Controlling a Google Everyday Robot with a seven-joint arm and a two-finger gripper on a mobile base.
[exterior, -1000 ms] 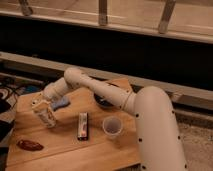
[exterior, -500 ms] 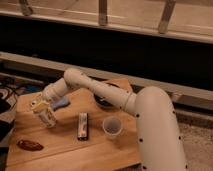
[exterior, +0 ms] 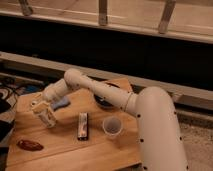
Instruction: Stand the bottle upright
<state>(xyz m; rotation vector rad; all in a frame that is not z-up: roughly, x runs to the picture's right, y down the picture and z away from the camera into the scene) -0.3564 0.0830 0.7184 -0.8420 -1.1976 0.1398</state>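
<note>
Gripper [exterior: 42, 110] is raised over the left part of the wooden table [exterior: 65, 152], clamped on the upper end of the bottle [exterior: 49, 120]; the bottle leans, its lower end clear of the tabletop; just behind lies a blue object [exterior: 61, 103]; to the right lie a dark bar [exterior: 82, 125] and a white cup [exterior: 112, 126], well apart from the bottle.

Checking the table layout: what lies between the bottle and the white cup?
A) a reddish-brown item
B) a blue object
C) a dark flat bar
C: the dark bar lies between the bottle, where the gripper is, and the white cup.
</note>
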